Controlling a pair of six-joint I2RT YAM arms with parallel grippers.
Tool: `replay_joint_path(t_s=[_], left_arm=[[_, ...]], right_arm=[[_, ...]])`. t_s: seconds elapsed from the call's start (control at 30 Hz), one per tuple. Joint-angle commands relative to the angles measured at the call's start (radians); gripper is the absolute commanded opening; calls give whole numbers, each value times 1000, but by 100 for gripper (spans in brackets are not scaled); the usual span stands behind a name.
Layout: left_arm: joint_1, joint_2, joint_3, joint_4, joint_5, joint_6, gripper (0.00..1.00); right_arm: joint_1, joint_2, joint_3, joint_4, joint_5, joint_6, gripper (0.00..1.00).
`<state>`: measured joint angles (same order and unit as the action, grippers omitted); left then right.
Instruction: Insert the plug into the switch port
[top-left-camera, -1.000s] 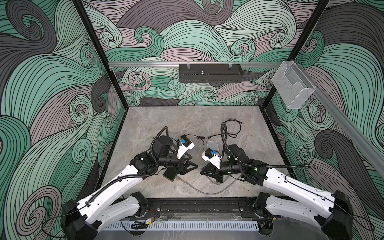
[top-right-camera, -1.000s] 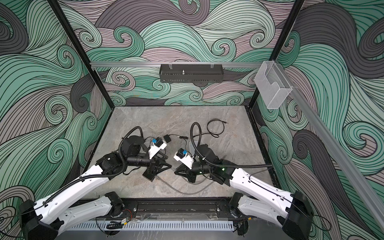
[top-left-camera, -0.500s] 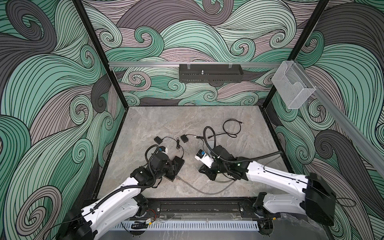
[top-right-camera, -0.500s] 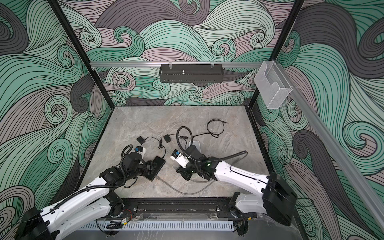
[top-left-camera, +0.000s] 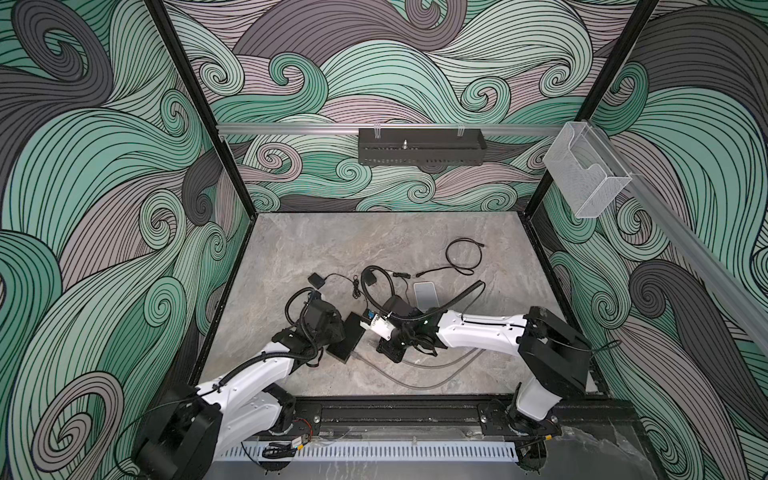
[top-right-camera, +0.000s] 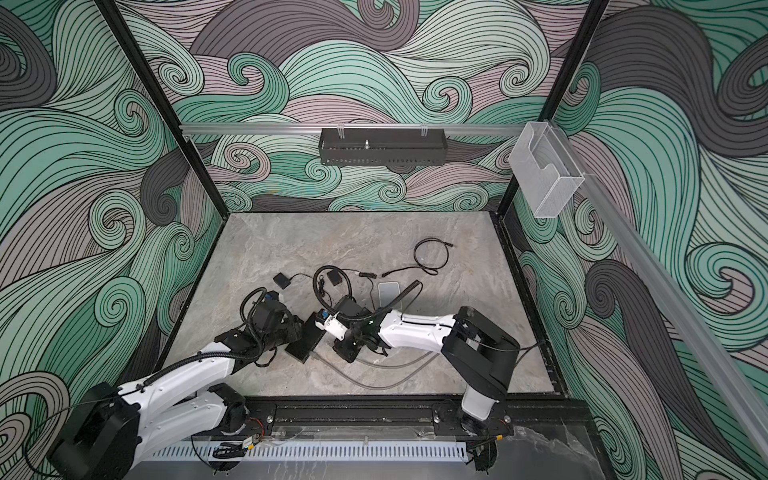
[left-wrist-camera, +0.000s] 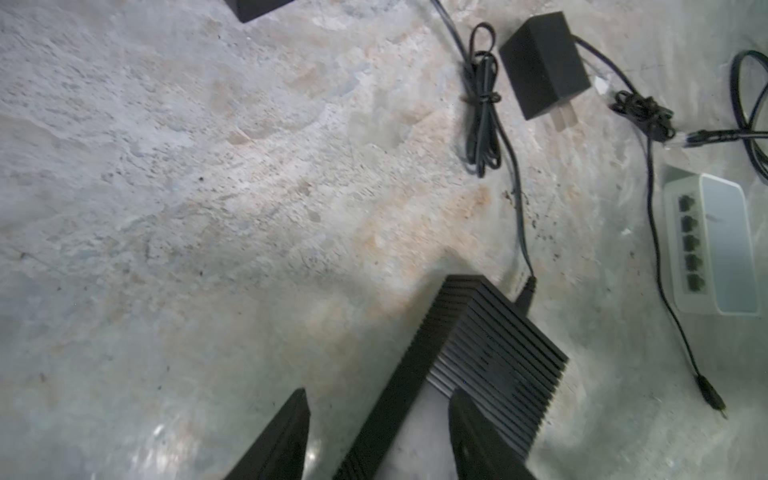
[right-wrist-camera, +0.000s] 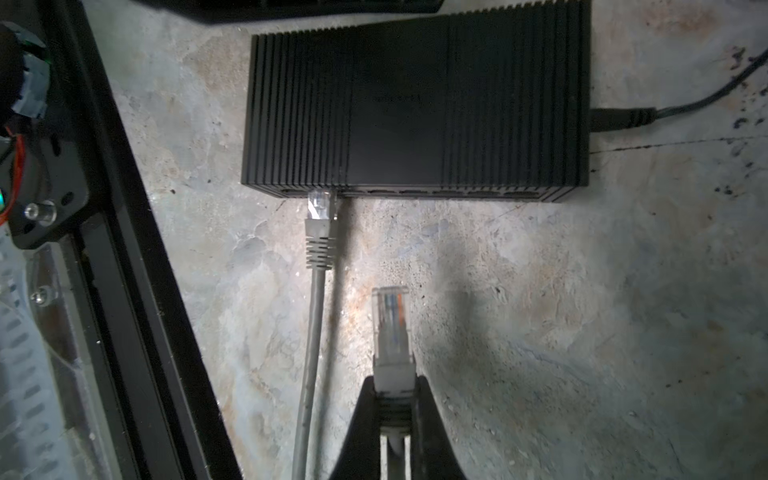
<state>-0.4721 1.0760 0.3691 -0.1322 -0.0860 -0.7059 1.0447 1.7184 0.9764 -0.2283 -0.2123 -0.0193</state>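
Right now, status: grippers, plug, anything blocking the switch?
Right gripper shut on plug, aimed at switch, short of it. Left gripper open, straddling switch end. Grey cable fills one port; path clear.

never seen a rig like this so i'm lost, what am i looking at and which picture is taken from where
Two white robot arms work on a stone-look table. Two pictures look down from above; two come from cameras on the wrists. The right gripper is shut on a clear network plug, aimed at the black switch, where a grey cable is plugged in. The left gripper stands open over that switch's edge. A white switch and a power adapter lie nearby.
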Motion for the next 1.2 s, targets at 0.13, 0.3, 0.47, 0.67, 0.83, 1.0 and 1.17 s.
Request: replay_joint_path(t_s=[0.13,0.3,0.47,0.67,0.83,1.0,1.17], left_arm=[[87,108,30,120,262,118,54],[92,116,23,128,288,140,51],[98,124,17,134,302,152,48],[103,149,17,155,336,160,45],[103,154,11,162,353,162,43],[104,167,14,167,376,174,42],[104,174,11,180,417,192,40]], right_arm=[[22,102,80,-10,119,-7,0],[32,154,128,-21,160,-4,0],[32,190,161,-20,186,9,0],[33,216,192,-27,188,16,0],[32,215,202,-28,192,18,0],[32,202,210,-25,203,17,0],[33,200,232,-33,239,9,0]])
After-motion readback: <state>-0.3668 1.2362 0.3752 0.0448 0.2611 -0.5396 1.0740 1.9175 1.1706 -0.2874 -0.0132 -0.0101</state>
